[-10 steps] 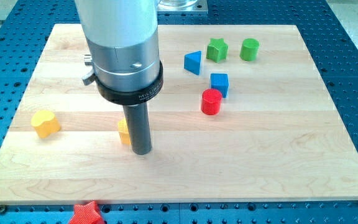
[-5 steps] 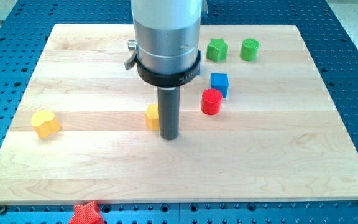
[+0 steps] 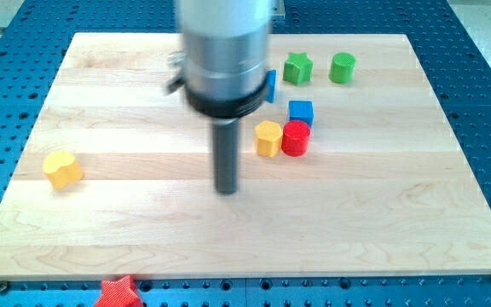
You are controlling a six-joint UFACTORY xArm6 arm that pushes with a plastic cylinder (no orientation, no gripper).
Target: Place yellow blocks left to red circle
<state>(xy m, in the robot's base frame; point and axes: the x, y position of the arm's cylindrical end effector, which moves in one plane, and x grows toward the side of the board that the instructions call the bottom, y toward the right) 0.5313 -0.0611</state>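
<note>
The red circle block (image 3: 296, 138) stands right of the board's middle. A yellow hexagon block (image 3: 268, 138) sits against its left side, touching it. A yellow heart block (image 3: 61, 169) lies far off at the view's left. My tip (image 3: 226, 189) is below and left of the yellow hexagon, apart from it, and the rod is blurred with motion.
A blue cube (image 3: 301, 112) sits just above the red circle. A blue triangle (image 3: 270, 86) is partly hidden behind the arm. A green star (image 3: 297, 67) and green cylinder (image 3: 342, 66) lie at the view's top. A red star (image 3: 116, 292) lies off the board's (image 3: 382, 213) bottom edge.
The yellow hexagon has slid right, from beside the rod to touching the red circle. My tip has stayed near the board's middle, now apart from the hexagon.
</note>
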